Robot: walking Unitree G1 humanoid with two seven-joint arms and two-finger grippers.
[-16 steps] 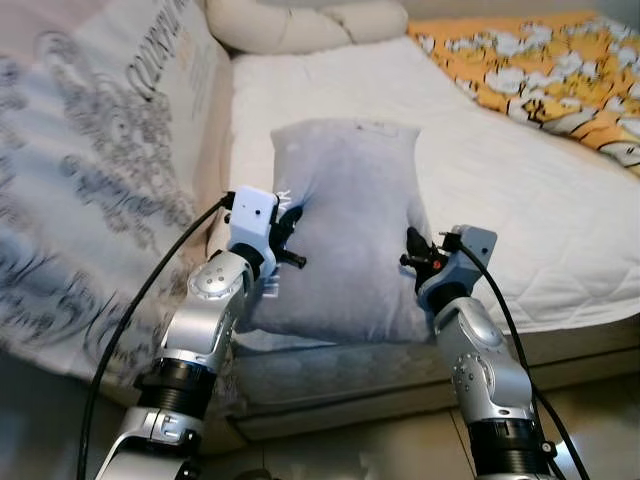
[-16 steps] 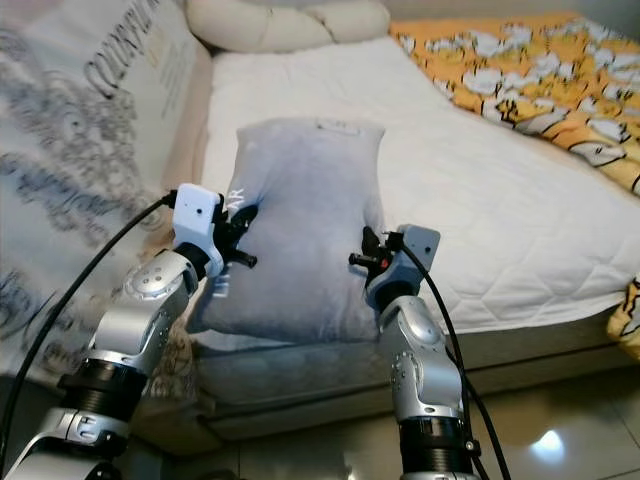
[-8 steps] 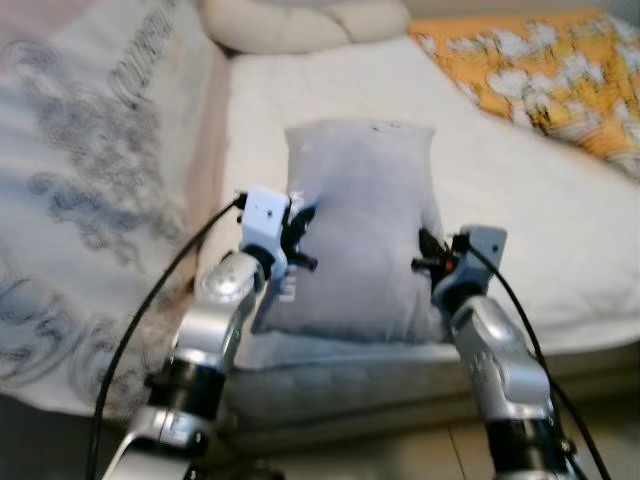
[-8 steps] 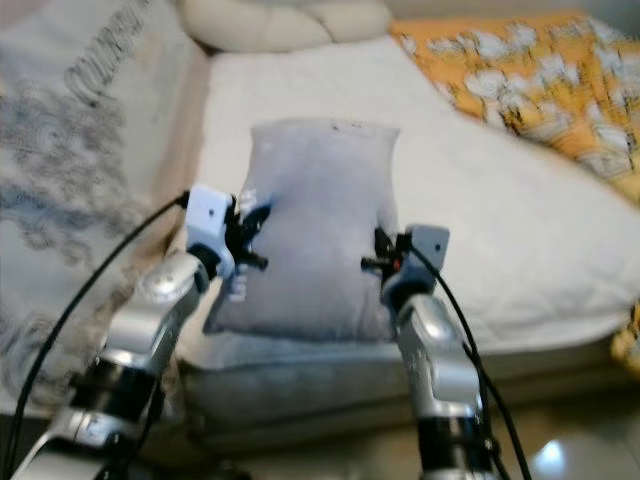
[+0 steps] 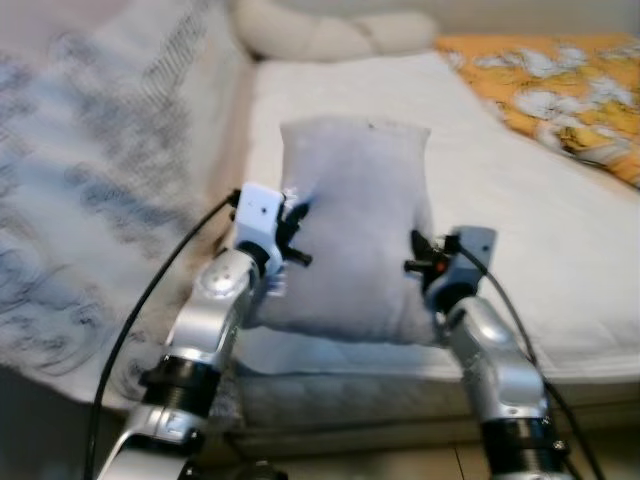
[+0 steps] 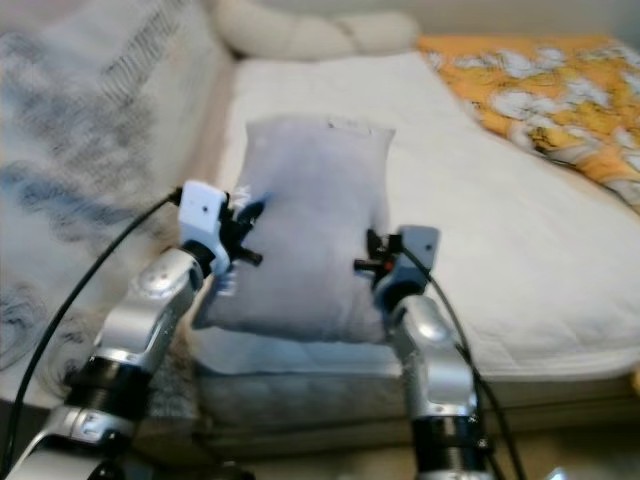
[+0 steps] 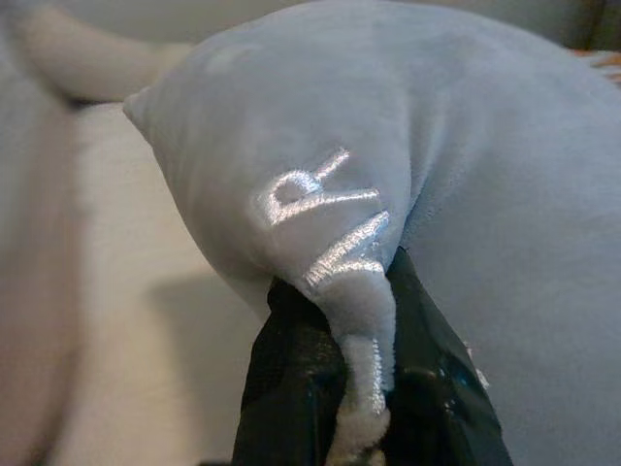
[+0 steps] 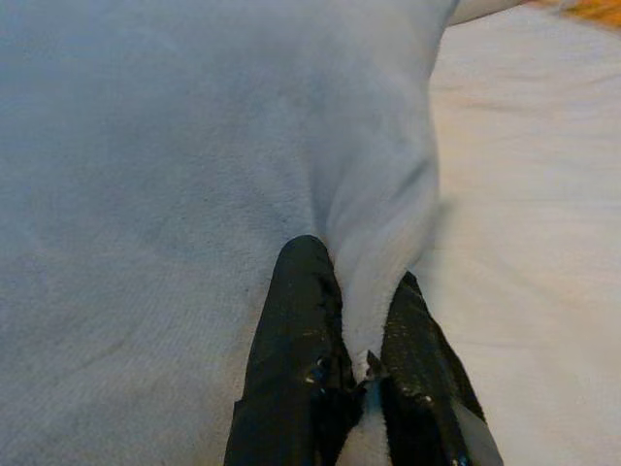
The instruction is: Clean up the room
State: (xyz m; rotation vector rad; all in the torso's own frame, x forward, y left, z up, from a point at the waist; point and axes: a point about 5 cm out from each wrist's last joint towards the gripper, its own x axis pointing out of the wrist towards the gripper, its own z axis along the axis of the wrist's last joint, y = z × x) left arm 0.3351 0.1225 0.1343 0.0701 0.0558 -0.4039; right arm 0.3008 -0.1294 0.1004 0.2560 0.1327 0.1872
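Observation:
A grey plush pillow with silver embroidered letters is held over the near edge of the white mattress. My left gripper is shut on a fold of its left side, and the black fingers pinch the fabric in the left wrist view. On the pillow's right side my right gripper is shut on another fold, with the fingers squeezing the cloth between them. The pillow's far end is held up above the bed.
A printed white duvet hangs over the bed's left side. A cream knotted cushion lies at the head of the bed. An orange patterned blanket covers the far right. Floor shows below the bed frame.
The camera has shifted and the picture is blurred. Both grippers keep their hold on the pillow, which is held slightly further over the bed.

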